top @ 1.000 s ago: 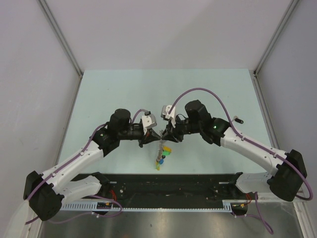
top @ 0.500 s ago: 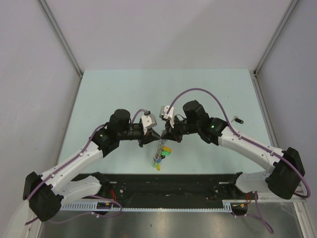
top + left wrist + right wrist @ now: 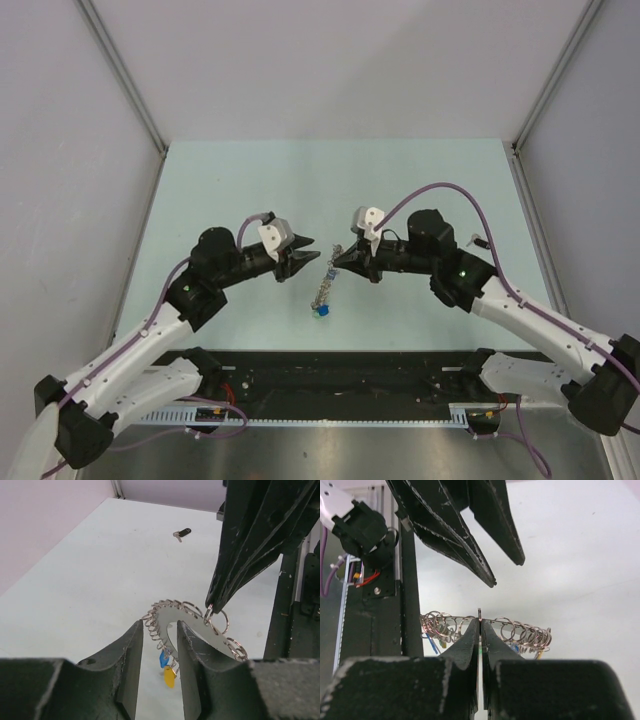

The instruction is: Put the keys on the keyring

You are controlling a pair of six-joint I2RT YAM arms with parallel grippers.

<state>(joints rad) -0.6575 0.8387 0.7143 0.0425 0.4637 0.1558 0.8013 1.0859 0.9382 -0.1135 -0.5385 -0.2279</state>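
The keyring (image 3: pixel 328 282), a grey flat loop rimmed with small wire rings, hangs from my right gripper (image 3: pixel 337 262), which is shut on one of those small rings. In the right wrist view the gripper (image 3: pixel 480 623) pinches the ring at the keyring's (image 3: pixel 525 630) top edge. My left gripper (image 3: pixel 308 256) is open just left of it. In the left wrist view its jaws (image 3: pixel 160 626) stand apart, with the keyring (image 3: pixel 187 622) just beyond them. A blue key (image 3: pixel 164 658) and a yellow key (image 3: pixel 170 676) dangle from it. A black key (image 3: pixel 483 241) lies alone on the table at the right.
The pale green table (image 3: pixel 240 190) has grey walls on three sides. A black rail (image 3: pixel 340 375) with cable track runs along the near edge between the arm bases. The black key also shows far off in the left wrist view (image 3: pixel 183 532).
The two grippers have drawn apart. My left gripper has let go and backed off to the left. My right gripper has closed on the keyring, which now hangs from it alone.
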